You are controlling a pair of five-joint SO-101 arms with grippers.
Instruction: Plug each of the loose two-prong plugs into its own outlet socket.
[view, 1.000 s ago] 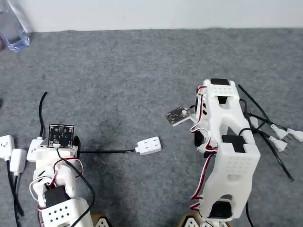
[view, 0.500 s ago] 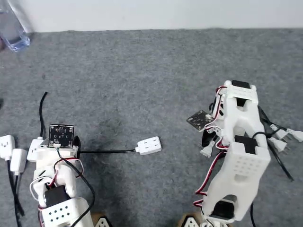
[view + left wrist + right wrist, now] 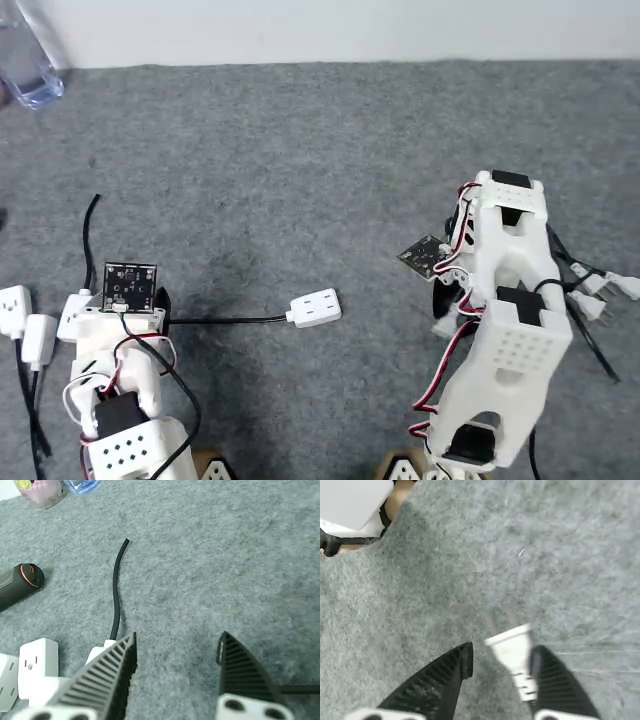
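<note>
The right arm (image 3: 500, 340) stands at the right side of the grey felt-covered bench (image 3: 300, 170), bent forward with its wrist low over the felt. Its pincer (image 3: 503, 651) has the two black ribbed fingers (image 3: 437, 680) spread apart, and a white two-prong plug (image 3: 512, 647) lies on the felt between them, close against one finger, prongs pointing toward the near edge of the bench. Whether that finger touches the plug cannot be told.

More loose plugs (image 3: 592, 306) on black cords lie at the right edge of the bench, just beside the right arm. The white outlet socket (image 3: 315, 308) sits near the middle of the bench, well apart from the right pincer, between the two arms. Its black cord (image 3: 225, 320) runs left toward the left arm (image 3: 120, 390).

The left arm is folded back at the near-left corner. Its pincer (image 3: 177, 639) is also spread wide, with nothing between the fingers, just bare felt. Beside it lie white outlet blocks (image 3: 38, 672), and a short black cable (image 3: 116, 587) curves from them toward the far side. A dark cylindrical tool with an orange ring (image 3: 17, 582) rests further left, and a clear bottle (image 3: 25, 60) stands in the far-left corner.
</note>
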